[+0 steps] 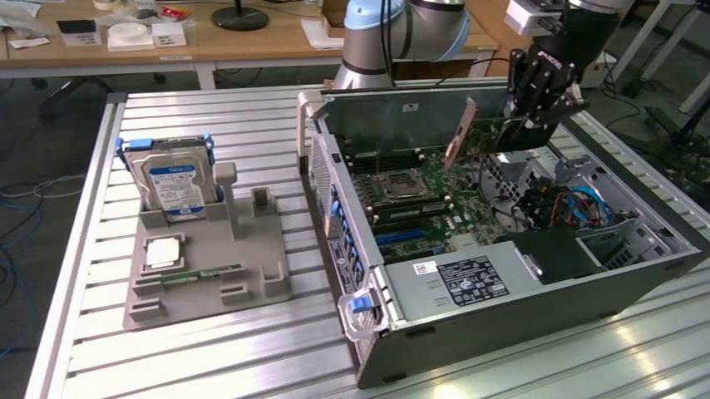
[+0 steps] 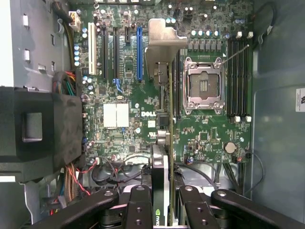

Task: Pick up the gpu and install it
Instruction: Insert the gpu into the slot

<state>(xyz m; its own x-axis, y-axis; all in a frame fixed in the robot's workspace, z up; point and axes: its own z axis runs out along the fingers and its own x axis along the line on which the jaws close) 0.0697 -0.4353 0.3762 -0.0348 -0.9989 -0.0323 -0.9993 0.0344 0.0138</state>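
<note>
Slatted metal table [image 1: 222, 353] bears open case [image 1: 521, 312]; gripper [image 1: 530, 131] clamps gpu [image 1: 480, 138], apparently above motherboard [image 1: 444, 193].

One gpu [image 1: 484, 138], one gripper [image 1: 530, 126], one hard drive [image 1: 173, 184], one computer case [image 1: 510, 332]

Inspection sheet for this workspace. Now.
Surface: slatted metal table carrying an open PC case.
Job's things: gpu held edge-down over the motherboard.
Clutter: grey fixture with an upright hard drive.
Grippers: gripper shut on the gpu.
Cables: red and blue leads inside the case.
Surroundings: wooden desk behind; floor cables.
</note>
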